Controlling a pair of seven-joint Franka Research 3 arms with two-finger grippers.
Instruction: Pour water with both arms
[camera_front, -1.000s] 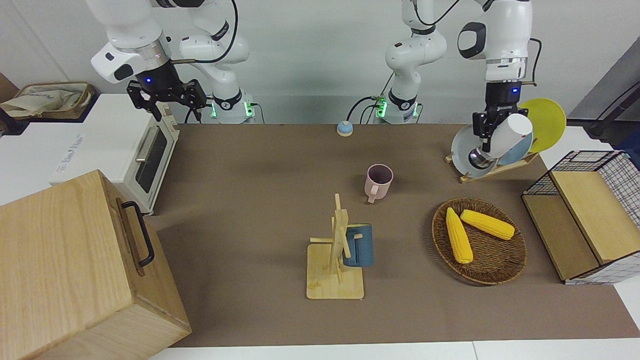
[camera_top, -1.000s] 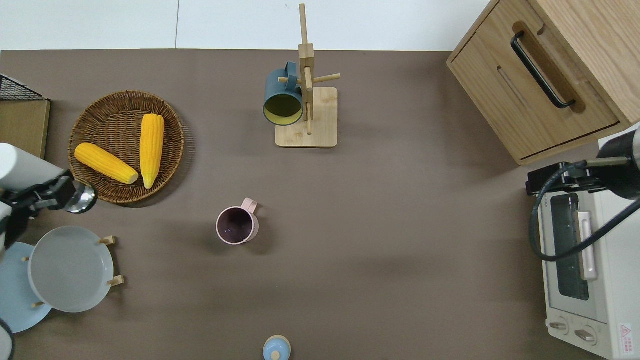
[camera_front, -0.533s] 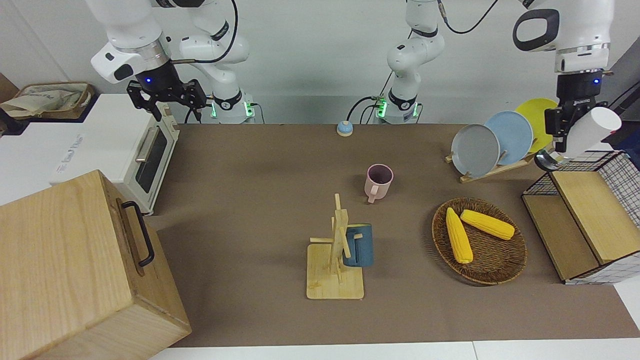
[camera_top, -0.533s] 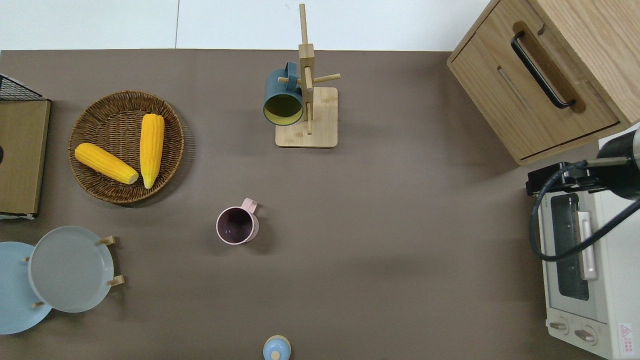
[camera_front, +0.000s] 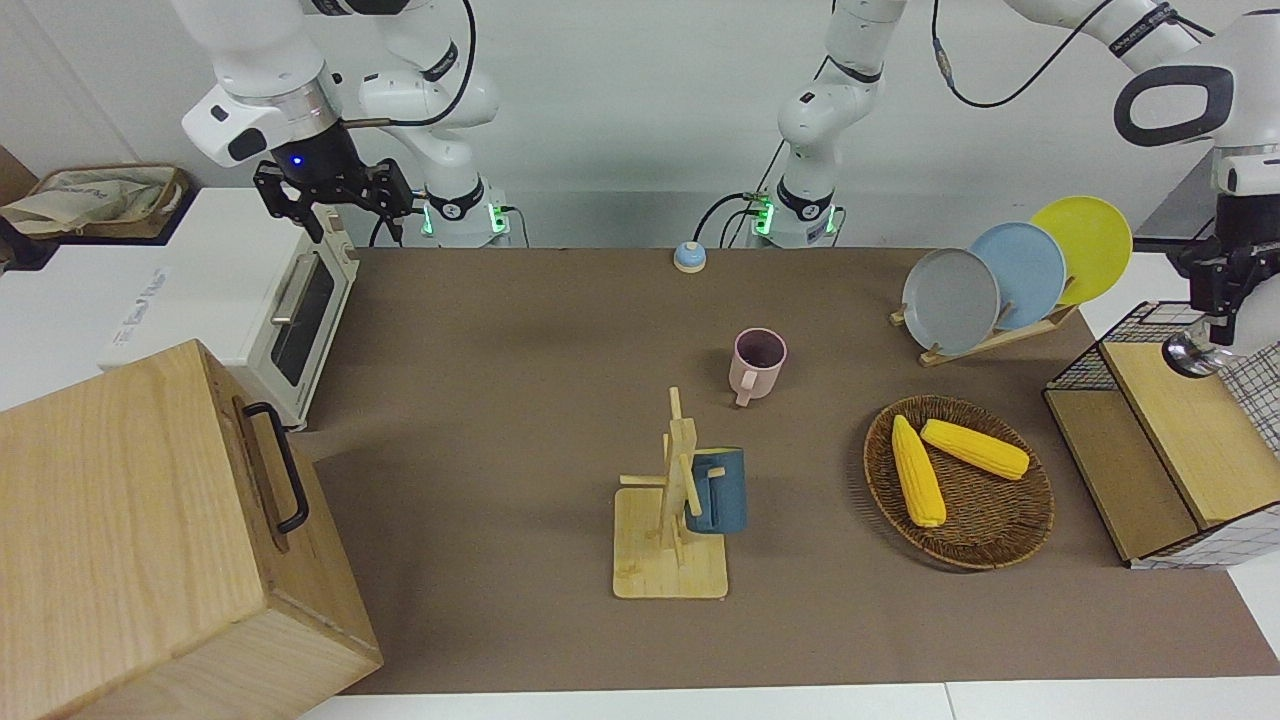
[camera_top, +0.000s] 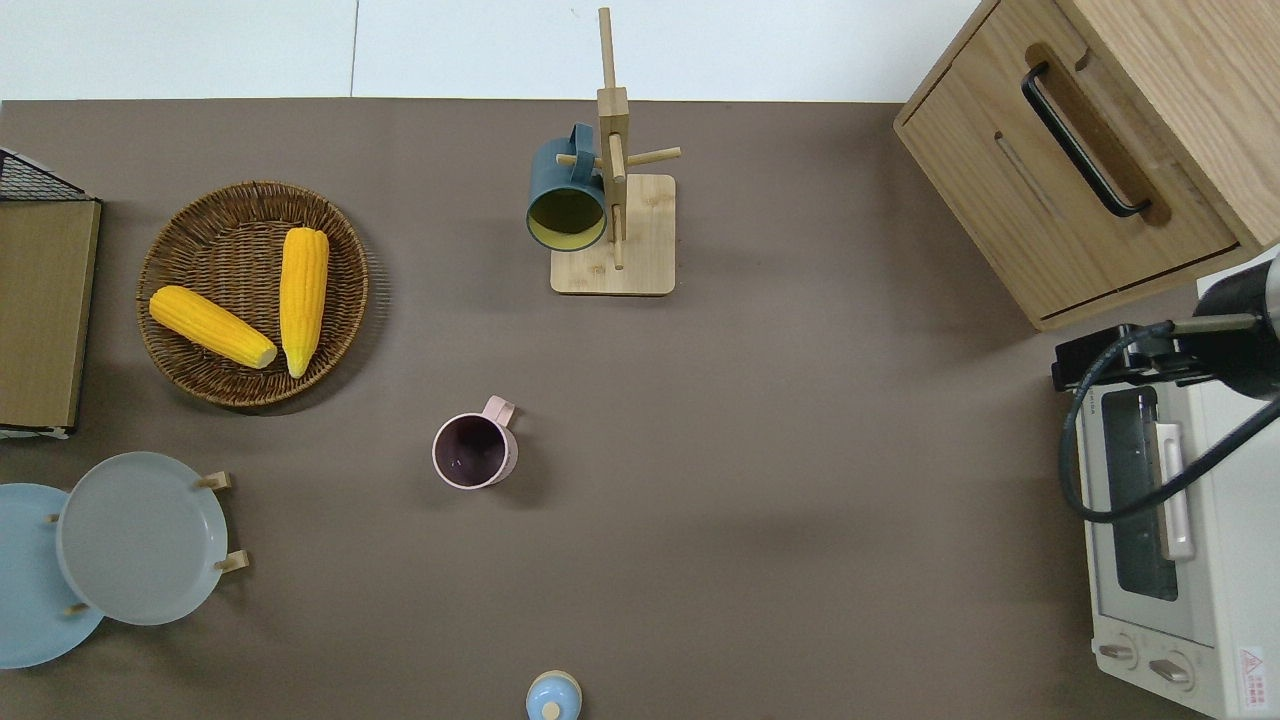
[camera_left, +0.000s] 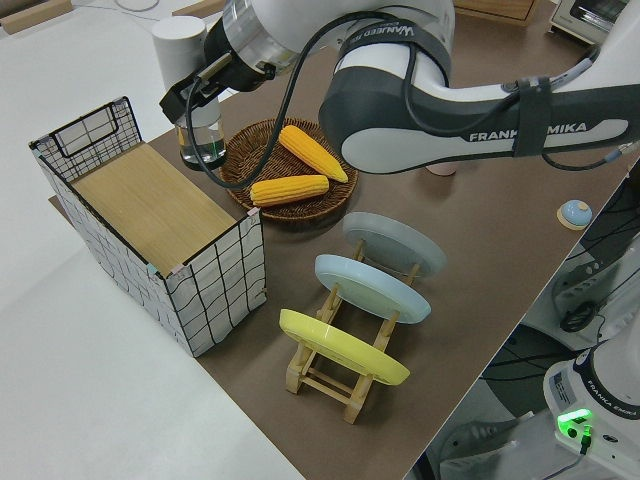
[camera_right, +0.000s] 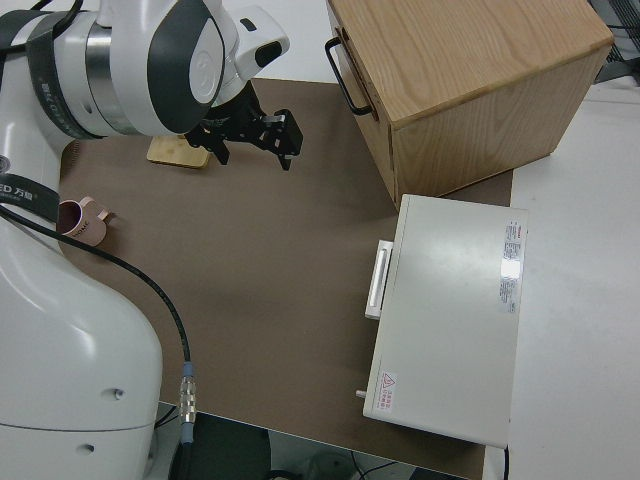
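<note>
My left gripper is shut on a white bottle with a shiny lower end. It holds the bottle upright in the air at the left arm's end of the table, by the wire crate; the overhead view does not reach it. A pink mug stands open side up near the middle of the brown mat. My right arm is parked, and its gripper is open and holds nothing.
A wicker basket with two corn cobs lies between the crate and the mug. A rack of three plates stands nearer to the robots. A blue mug hangs on a wooden tree. A toaster oven and a wooden box fill the right arm's end.
My left arm has swung the bottle from over the plate rack out toward the table's end, leaving the overhead view. The bottle has gone from tilted to upright. The right arm has not moved.
</note>
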